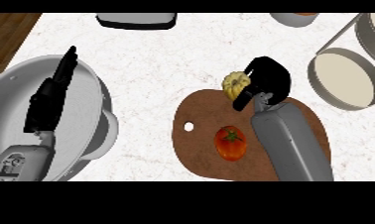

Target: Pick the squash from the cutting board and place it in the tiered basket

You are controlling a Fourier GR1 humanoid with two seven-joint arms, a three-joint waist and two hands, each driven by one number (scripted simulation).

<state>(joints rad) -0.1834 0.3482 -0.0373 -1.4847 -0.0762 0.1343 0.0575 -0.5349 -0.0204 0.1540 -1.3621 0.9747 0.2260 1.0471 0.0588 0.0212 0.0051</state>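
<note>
Yellow ridged squash [234, 84] at wooden cutting board [196, 152] rim, right hand [270, 80] curled round it, left hand [55, 86] straight-fingered.

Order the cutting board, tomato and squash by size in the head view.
1. cutting board, clearly largest.
2. tomato and squash: about alike; the right hand covers part of the squash, so unranked.

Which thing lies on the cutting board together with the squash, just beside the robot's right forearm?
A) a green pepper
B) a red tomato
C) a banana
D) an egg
B: a red tomato with a green stem lies on the brown cutting board, left of the right forearm, while the right hand curls round the yellow squash at the board's far edge.
</note>
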